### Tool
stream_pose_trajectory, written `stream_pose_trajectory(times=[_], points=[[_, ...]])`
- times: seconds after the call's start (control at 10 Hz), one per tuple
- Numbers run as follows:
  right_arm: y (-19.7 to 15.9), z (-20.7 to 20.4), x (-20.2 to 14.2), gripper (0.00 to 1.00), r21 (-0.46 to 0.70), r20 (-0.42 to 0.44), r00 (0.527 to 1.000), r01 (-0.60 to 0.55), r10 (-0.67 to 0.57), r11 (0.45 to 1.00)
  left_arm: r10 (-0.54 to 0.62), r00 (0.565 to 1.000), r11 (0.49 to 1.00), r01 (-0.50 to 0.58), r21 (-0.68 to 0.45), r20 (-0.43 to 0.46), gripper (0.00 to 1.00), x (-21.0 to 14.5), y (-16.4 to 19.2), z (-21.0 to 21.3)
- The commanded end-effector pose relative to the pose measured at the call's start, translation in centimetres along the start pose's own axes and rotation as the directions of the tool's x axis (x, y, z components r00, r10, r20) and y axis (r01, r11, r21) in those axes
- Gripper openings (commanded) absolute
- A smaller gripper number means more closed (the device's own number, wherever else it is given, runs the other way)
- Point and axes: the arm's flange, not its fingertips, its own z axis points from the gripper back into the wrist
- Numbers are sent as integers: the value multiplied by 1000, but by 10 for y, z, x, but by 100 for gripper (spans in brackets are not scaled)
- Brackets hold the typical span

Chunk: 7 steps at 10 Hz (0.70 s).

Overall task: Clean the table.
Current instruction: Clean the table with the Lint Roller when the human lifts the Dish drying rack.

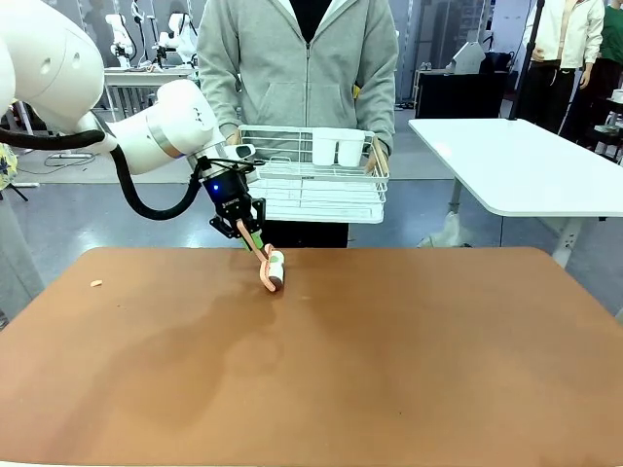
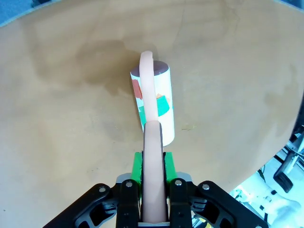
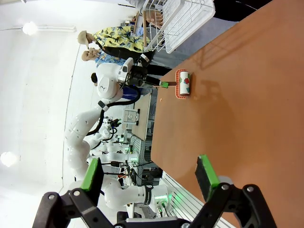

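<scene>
My left gripper (image 1: 247, 232) is shut on the salmon-pink handle of a lint roller (image 1: 275, 273), near the far edge of the reddish-brown table (image 1: 341, 379). The roller's white patterned roll (image 2: 165, 110) rests on the table top (image 2: 71, 123) just beyond the green pads (image 2: 137, 166), which clamp the handle from both sides. The right wrist view has the roller (image 3: 184, 84) far across the table (image 3: 247, 118). My right gripper (image 3: 149, 173) hangs above the table's near part, open, with nothing between its fingers.
A person in a grey hoodie stands at the far side holding a white wire rack (image 1: 321, 190) with white cups above the table's edge. A small crumb (image 1: 95, 283) lies at the far left. A white-topped table (image 1: 526, 165) stands at the right.
</scene>
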Motion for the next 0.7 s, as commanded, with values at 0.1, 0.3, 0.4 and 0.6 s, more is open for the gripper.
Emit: stream_pose_trajectory(times=[0.1, 0.3, 0.4, 0.6], points=[[3, 0, 0, 100, 14, 11, 1000, -6, 6, 1000, -51, 992, 995, 60, 79, -115, 21, -50, -17, 13], [3, 0, 0, 100, 14, 11, 1000, -6, 6, 1000, -27, 988, 991, 47, 129, -153, 21, -52, -23, 79], [3, 0, 0, 100, 14, 11, 1000, -6, 6, 1000, 14, 990, 992, 3, 122, -144, 21, -57, -23, 104], [3, 0, 0, 100, 14, 11, 1000, -6, 6, 1000, 55, 992, 991, -40, 127, -117, 21, -61, -15, 129]])
